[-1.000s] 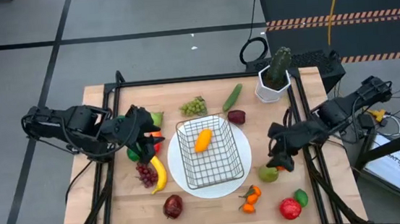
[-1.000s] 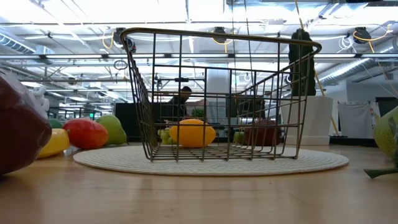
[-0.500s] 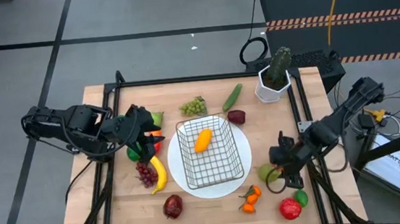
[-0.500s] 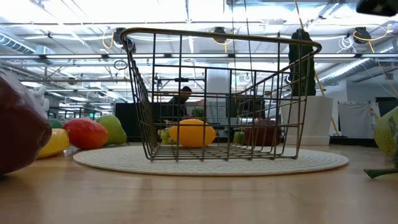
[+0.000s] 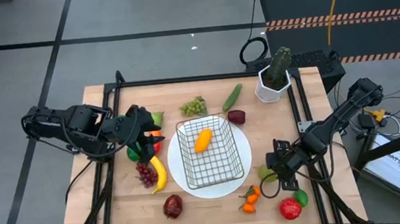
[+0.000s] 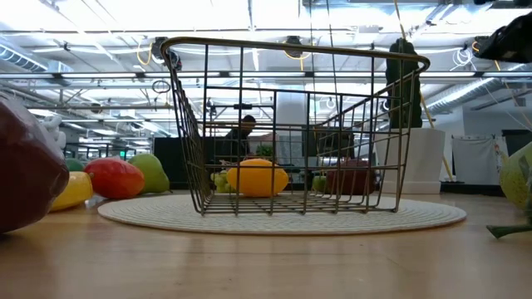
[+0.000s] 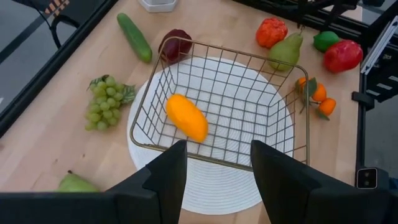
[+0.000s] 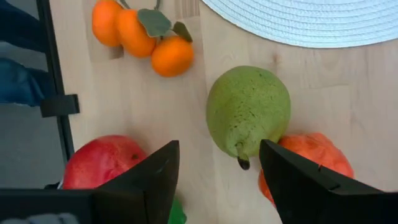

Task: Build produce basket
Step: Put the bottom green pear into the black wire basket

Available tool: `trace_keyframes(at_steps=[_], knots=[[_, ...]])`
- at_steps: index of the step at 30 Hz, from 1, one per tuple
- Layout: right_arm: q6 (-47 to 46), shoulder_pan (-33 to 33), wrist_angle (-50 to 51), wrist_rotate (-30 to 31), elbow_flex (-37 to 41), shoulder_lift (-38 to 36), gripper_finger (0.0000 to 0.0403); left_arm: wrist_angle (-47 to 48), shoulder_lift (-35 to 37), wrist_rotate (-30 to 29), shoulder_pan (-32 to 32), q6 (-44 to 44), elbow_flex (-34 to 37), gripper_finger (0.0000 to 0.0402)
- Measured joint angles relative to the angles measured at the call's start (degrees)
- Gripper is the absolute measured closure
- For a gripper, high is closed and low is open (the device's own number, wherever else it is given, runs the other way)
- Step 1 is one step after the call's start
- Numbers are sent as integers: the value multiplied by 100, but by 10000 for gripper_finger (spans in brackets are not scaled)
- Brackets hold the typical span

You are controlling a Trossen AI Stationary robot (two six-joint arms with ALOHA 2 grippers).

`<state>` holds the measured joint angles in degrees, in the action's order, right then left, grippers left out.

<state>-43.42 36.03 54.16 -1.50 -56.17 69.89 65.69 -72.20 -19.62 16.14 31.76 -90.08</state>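
The right gripper (image 8: 214, 171) hangs open above the pear (image 8: 247, 113); it should straddle the body, then close gently.

lab/workshop hall: exposed ceiling ducts (image 6: 490, 83), strip lights (image 6: 125, 12), taped floor (image 5: 34, 47), loose cables (image 5: 252, 49)

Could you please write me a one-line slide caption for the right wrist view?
Open right gripper poised over a green pear lying beside the tangerines and an orange pepper.
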Motion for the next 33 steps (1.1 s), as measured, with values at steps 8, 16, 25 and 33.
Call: trace_keyframes(at_steps=[8,16,25,33], knots=[[-76,-2,-106,-15,169,0,233,0,0,13,2,45,0,225],[60,-2,-76,-11,169,0,278,-238,0,27,2,-44,0,225],[172,-2,-54,2,169,0,316,-343,0,28,2,-126,0,225],[278,-2,-51,13,169,0,361,-341,0,11,2,-129,0,225]])
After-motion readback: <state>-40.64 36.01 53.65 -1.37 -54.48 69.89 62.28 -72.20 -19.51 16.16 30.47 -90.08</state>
